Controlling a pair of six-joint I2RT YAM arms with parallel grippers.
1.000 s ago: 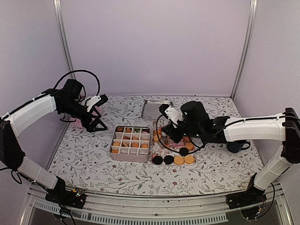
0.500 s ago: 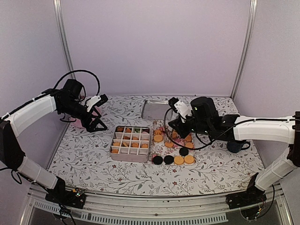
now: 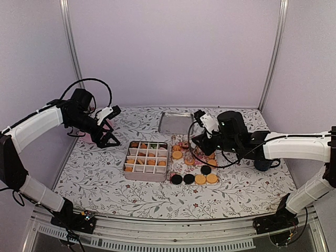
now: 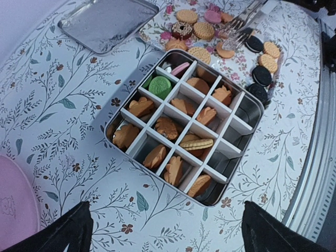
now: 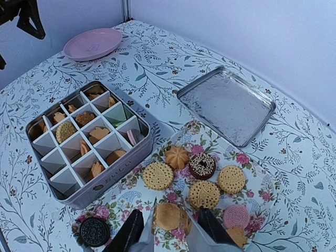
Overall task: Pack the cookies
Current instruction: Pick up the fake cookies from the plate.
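Observation:
A tin box point(image 3: 144, 177) with a white grid holds several golden cookies, one green cookie point(image 4: 160, 84) and a pink one. It also shows in the right wrist view point(image 5: 105, 181). More cookies lie on a floral tray point(image 5: 131, 202) to its right: golden, a chocolate one point(image 5: 202, 165), a pink one point(image 5: 236, 216) and black ones point(image 3: 176, 179). My right gripper point(image 5: 170, 231) hovers over the tray point(image 3: 197, 144), its clear tips partly open and empty. My left gripper point(image 4: 173, 236) is open and empty, high at the far left point(image 3: 108, 139).
The tin's lid point(image 3: 175, 122) lies upside down behind the tray. A pink plate point(image 5: 92, 44) sits at the far left under my left gripper. A dark mug point(image 3: 262, 164) stands under my right forearm. Metal frame posts stand at the back corners.
My right gripper has risen from the tray and drawn back to the right, with nothing between its tips. My left arm has not moved.

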